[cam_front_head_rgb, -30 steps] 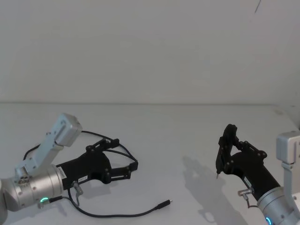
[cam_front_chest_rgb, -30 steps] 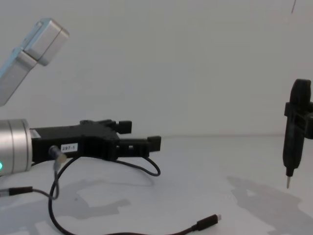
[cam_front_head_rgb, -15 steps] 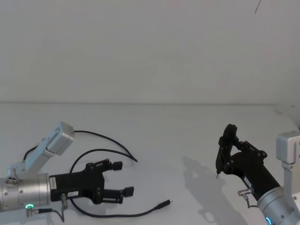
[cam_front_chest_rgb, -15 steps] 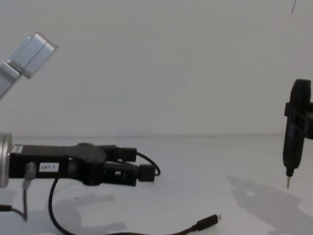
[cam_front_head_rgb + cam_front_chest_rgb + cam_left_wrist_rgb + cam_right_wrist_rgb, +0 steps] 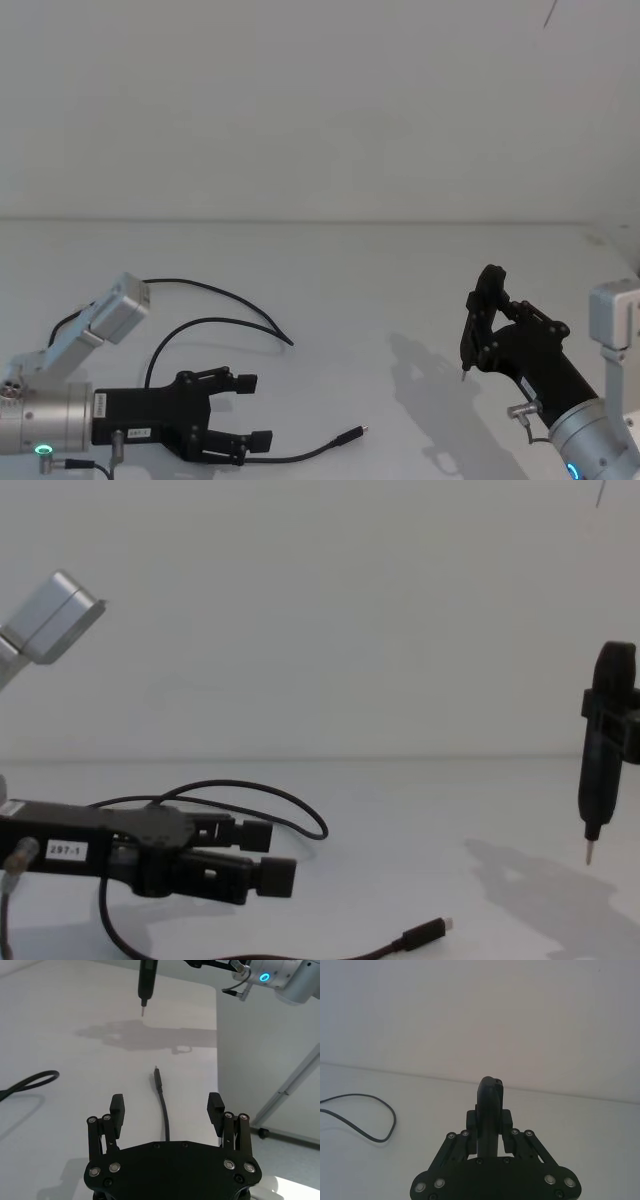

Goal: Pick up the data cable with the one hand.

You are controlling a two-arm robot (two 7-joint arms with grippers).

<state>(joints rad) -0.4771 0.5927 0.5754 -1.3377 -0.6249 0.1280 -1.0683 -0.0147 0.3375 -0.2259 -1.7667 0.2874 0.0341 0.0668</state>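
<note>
The data cable point(image 5: 215, 298) is a thin black cord, looped loosely on the white table, ending in a small plug point(image 5: 352, 434) with a silver tip. My left gripper point(image 5: 253, 411) is open, low over the table at the near left. It points along the cable's plug end. In the left wrist view the cord point(image 5: 164, 1110) runs out between the spread fingers point(image 5: 117, 1106) of the left gripper point(image 5: 166, 1105), untouched, with the plug point(image 5: 158, 1079) beyond them. The chest view shows the left gripper point(image 5: 268, 856) just above the surface and the plug point(image 5: 423, 934) to its right.
My right gripper point(image 5: 487, 335) is raised at the right, shut on a slim black pen-like tool point(image 5: 598, 770) with its tip pointing down. It is well apart from the cable. A white wall point(image 5: 320, 100) closes the back of the table.
My left gripper has drawn back toward me and come down, from over the cable's loop to low behind the plug end. The loop now lies uncovered. The right arm has not moved.
</note>
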